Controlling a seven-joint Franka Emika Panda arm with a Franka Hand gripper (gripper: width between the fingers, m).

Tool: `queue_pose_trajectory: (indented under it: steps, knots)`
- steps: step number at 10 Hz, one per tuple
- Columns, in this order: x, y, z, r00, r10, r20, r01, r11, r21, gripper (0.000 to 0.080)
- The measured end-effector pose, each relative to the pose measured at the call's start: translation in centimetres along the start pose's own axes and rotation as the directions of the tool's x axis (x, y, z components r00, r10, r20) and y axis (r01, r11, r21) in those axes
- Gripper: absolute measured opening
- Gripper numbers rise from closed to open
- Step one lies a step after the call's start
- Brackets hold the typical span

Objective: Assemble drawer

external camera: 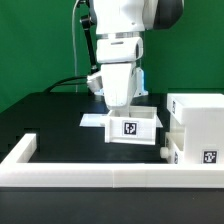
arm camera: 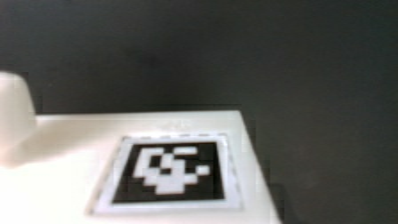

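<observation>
Gripping the tagged tray (external camera: 131, 127) on the black table (external camera: 50, 115) is the claw (external camera: 118, 104); shell (external camera: 198, 125) at three o'clock.

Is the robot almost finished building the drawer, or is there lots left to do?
Not finished yet. One small tray already sits at the tall shell, seemingly partly in, on the exterior view's right. The other tray is out on the table, with the arm right over it; the hand is gripping the tray. Up close, the wrist view shows that tray's tag. Left to do: probably getting this tray into the shell.
</observation>
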State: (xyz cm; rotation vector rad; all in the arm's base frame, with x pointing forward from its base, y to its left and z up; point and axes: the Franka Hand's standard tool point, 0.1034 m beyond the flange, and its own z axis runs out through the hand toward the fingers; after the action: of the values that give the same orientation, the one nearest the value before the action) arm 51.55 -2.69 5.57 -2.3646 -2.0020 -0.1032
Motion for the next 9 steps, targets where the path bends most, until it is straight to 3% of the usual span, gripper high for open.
queue_pose_trajectory:
  steps: [2,3,7,9]
  knots:
    - [0.5,1.5,0.1,1.0,-0.019,-0.003,0.019,1.0,0.024,0.0044]
    - [1.0,2.1,0.1,0.999,-0.032,-0.003,0.032,0.999,0.023,0.0044]
    - [0.6,1.9,0.5,0.996,-0.093,-0.005,0.093,0.995,0.038,0.0044]
    - [1.3,2.3,0.1,0.988,-0.154,0.009,0.153,0.986,0.063,0.0044]
